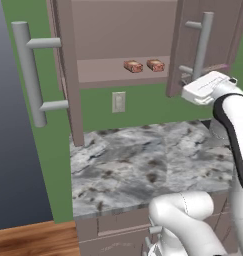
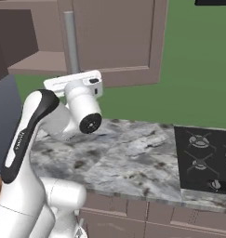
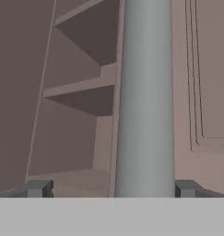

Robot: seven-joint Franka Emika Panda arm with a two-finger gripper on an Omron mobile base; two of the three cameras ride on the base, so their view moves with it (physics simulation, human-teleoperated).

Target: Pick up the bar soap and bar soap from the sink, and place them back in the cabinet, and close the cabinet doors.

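- Right up against the hand camera: grey bar handle (image 3: 145,97) of the right cabinet door (image 1: 220,45), running between the two fingers (image 3: 38,188); tips stand wide apart either side of it, a gap showing only on the left, so spread open and gripping nothing.
- Gripper (image 3: 111,189) sits at the lower part of that handle, seen in the left base view (image 1: 190,80) just beside the lower bracket.
- Handling, my judgement: the door is a stiff hinged panel, fairly light, and swings on an arc rather than sliding; the handle is a smooth hard cylinder, likely slippery, so a firm squeeze across its round section, or simply a push on the door face, should serve. Holding low and far from the hinge gives good leverage.
- Both bar soaps (image 1: 133,66) and (image 1: 155,65) lie side by side on the shelf of the cabinet (image 1: 118,30), near each other but apart, well inside. Small rigid blocks; nothing more needed for them.
- Cabinet contents: just those two bars on the shelf that I can see; the upper compartment looks bare in the hand view.
- Left cabinet door (image 1: 68,75) also stands open, its handle (image 1: 30,75) pointing toward the room.
- Worktop (image 1: 143,165) of grey marbled stone below; stovetop (image 2: 205,158) off to the right.
- Remaining, by my read: shut both doors.
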